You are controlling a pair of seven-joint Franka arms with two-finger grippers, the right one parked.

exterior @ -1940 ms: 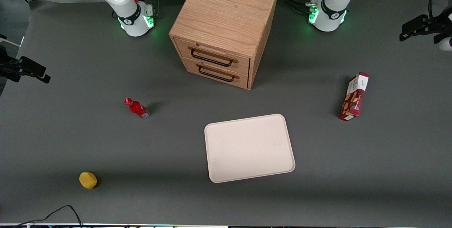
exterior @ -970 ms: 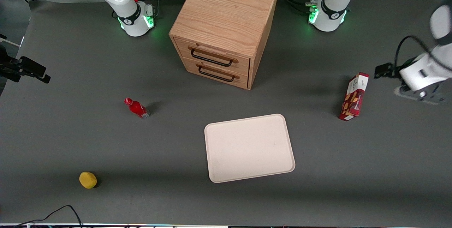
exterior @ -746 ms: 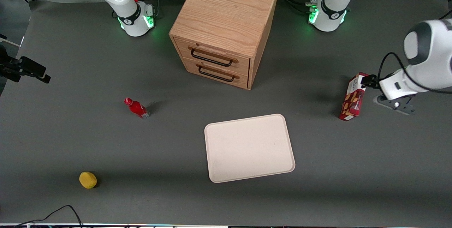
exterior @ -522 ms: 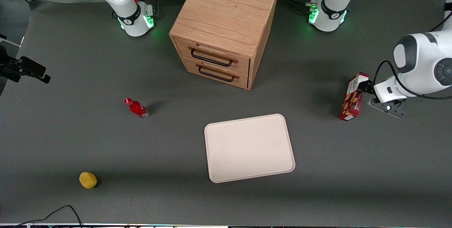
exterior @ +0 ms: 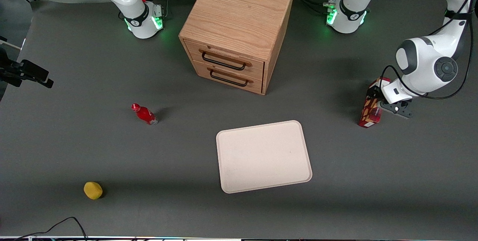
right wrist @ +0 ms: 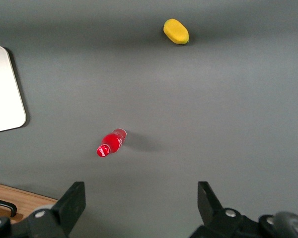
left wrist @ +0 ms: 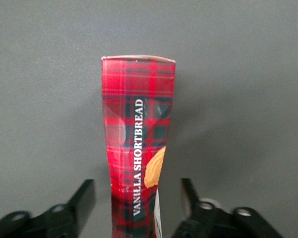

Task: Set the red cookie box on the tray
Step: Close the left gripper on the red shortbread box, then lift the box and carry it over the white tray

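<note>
- The red cookie box (exterior: 369,111) stands upright on the surface, well apart from the tray (exterior: 263,156), toward the working arm's end.
- The pincer (left wrist: 139,210) straddles it, spread wide, fingers (left wrist: 84,198) flanking both broad faces, ready to clamp.

On our grey table (exterior: 392,181) rest the wooden drawer cabinet (exterior: 239,28), tray (exterior: 263,156), red cookie box (exterior: 369,112), red bottle (exterior: 145,113) and yellow lemon (exterior: 93,190); the gripper (exterior: 374,102) straddles the box.

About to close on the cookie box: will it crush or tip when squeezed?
The red cookie box looks like thin cardboard, so a hard squeeze would probably dent its faces. It stands tall and slim on the table, so a nudge might topple it. The gripper straddles it with fingers open on both sides, so centred closing should steady it.
</note>
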